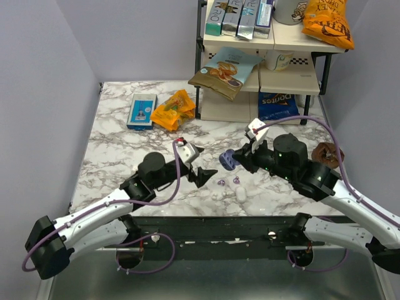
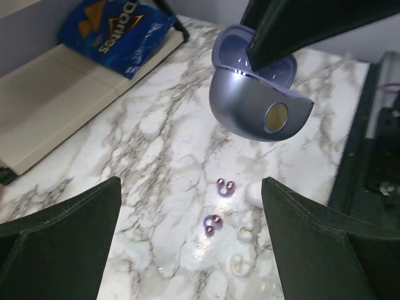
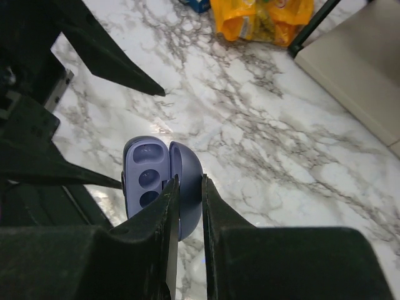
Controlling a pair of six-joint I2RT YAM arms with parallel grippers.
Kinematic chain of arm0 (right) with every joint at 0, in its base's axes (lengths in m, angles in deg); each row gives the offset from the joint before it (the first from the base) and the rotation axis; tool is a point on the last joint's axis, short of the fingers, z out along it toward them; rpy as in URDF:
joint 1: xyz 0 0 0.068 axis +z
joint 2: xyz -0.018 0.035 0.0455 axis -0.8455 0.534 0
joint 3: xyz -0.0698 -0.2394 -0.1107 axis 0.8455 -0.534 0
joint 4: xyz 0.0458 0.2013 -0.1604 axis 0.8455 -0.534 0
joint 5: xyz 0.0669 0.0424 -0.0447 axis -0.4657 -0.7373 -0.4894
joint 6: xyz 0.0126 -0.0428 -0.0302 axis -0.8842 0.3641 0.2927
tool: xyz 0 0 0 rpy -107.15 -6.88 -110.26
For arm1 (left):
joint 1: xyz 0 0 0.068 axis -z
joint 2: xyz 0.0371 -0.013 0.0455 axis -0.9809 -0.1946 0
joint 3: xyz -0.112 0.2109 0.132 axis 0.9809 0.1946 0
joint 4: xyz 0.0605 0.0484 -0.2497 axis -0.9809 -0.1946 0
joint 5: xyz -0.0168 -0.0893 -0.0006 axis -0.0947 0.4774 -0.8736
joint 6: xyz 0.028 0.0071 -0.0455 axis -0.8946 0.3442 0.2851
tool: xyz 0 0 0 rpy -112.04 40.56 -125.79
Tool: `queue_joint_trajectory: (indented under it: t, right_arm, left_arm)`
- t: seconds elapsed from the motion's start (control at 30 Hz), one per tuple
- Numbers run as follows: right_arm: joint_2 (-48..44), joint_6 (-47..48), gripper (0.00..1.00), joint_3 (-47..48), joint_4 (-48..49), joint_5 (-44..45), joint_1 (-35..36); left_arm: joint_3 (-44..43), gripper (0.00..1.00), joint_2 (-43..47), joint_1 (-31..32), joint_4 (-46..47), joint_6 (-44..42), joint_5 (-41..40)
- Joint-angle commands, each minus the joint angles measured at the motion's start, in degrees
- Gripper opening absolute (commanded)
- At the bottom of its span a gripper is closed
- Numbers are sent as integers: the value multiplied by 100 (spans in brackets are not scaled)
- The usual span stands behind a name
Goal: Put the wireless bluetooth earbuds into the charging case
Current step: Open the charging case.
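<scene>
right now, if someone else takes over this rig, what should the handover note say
Left end effector: open, empty, well above the table next to the earbuds.
Right end effector: shut on the charging case, held tilted with the lid open. The sockets in view are empty.
Earbuds: first earbud and second earbud lie loose on the marble, apart from each other, between the two arms. The small white pieces beside them are not the buds.
Done: case gripped and open.
Left: pick up each earbud and seat it in the case. Neither is in yet.

Both arms wear white shells with black joints — purple cables loop along them.
</scene>
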Motion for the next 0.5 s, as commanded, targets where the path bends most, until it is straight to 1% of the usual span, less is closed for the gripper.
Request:
queue_joint_trajectory:
  t: [0.0, 0.03, 0.1, 0.17, 0.2, 0.3, 0.33, 0.4, 0.43, 0.47]
  right_arm:
    - [-434, 1184, 1, -494, 832, 938, 147]
    - [-470, 1256, 1, -504, 896, 938, 155]
    - [-479, 1379, 1, -452, 880, 790, 147]
    - [-479, 1529, 1, -355, 792, 395, 155]
    - [-505, 1608, 1, -329, 731, 28, 155]
    - [-663, 1827, 1, -442, 879, -484, 199]
    - [-698, 1915, 1, -469, 879, -564, 217]
    - [-725, 2099, 1, -478, 810, -713, 304]
    - [-725, 2144, 1, -452, 766, -723, 340]
    - [-716, 2197, 1, -434, 722, -758, 375]
  left_arm:
    - [-331, 99, -67, -818, -122, 1348, 2697]
    - [-383, 99, -111, -854, -103, 1429, 2995]
    - [-419, 99, -199, -916, 36, 1578, 3269]
    - [-340, 99, -208, -916, 291, 1754, 3271]
    - [-287, 99, -191, -916, 597, 1781, 3305]
    - [-199, 99, -304, -916, 1020, 1746, 3613]
    - [-295, 97, -392, -916, 1022, 1703, 3709]
    - [-375, 92, -638, -916, 1031, 1676, 3937]
    - [-453, 88, -708, -916, 1039, 1659, 4008]
    - [-506, 87, -822, -916, 1013, 1641, 4061]
